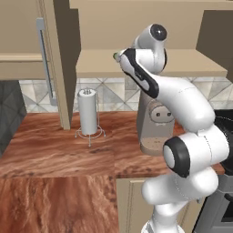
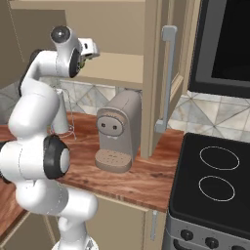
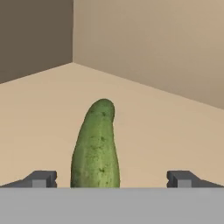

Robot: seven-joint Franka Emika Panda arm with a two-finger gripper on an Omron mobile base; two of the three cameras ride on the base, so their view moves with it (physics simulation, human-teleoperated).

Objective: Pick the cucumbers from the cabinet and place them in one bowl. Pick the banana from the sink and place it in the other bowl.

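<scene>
The hand [image 3: 112,179] had its two fingertips [image 3: 41,178] spread wide apart, one at each lower corner of the hand view, with nothing clamped between them. A single dark green cucumber [image 3: 96,148] lay on the cabinet shelf [image 3: 166,135] between the fingertips, nearer the one on the left of that view and touching neither. Its rounded far end pointed away toward the inner corner of the cabinet [image 3: 148,39], where the tan back wall met a darker side wall.

In the left base view a small green tip of the cucumber [image 1: 115,56] showed just beside the dark wrist, well behind the shelf's front edge. In the right base view the hand [image 2: 89,50] reached into the open cabinet [image 2: 122,68] at shelf height. The cabinet door [image 2: 163,73] stood swung open with its long grey bar handle [image 2: 167,78] facing out.

Below the shelf, on the reddish wood-grain surface [image 1: 50,154], stood a tan coffee machine [image 2: 117,132] and, to its left, a white paper towel roll [image 1: 87,111] on a wire stand. A black stovetop [image 2: 215,180] with two ring outlines lay to the right of the surface.
</scene>
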